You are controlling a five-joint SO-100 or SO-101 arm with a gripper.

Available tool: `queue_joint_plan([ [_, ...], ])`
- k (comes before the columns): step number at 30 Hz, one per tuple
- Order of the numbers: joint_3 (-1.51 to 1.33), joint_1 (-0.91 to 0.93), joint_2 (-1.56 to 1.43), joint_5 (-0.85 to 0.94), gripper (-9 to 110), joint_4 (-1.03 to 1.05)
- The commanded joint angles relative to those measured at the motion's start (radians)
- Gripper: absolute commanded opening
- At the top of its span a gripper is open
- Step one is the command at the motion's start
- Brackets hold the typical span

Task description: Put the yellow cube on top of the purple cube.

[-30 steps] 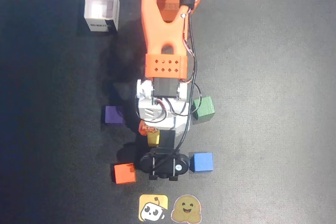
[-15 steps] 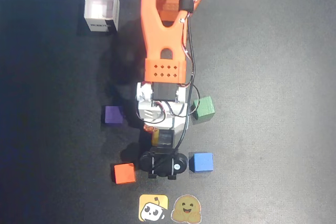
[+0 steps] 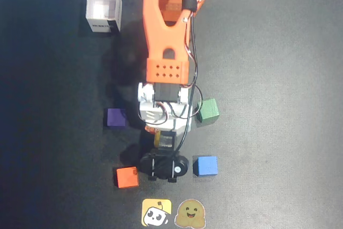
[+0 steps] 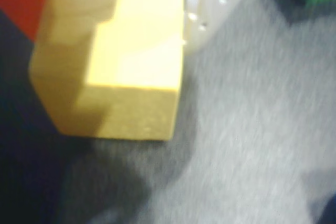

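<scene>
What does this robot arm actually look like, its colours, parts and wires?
In the overhead view, the arm is built from bright orange plastic shells, one with a grid of small round holes and a keyhole-shaped cut-out. Below that sits a white plastic wrist section, then a black block with screws, likely the wrist camera. Thin black cables run along its side, with red and white wires near the top.

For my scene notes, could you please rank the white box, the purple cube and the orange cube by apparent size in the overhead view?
1. White box, clearly largest.
2. Purple cube and orange cube: they look alike, so no ranking between them.
</scene>
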State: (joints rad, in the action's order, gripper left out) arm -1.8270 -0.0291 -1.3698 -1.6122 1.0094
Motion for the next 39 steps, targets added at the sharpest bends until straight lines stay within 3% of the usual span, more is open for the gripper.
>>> queue_joint_plan([
  [1,-0.008,0.023,-0.12,-0.005,1,0.049],
  [15,0.018,0.21,-0.353,0.002,1,0.242],
  [22,0.02,0.278,-0.354,-0.058,1,0.244],
  [39,-0.064,0.334,-0.327,0.002,1,0.156],
])
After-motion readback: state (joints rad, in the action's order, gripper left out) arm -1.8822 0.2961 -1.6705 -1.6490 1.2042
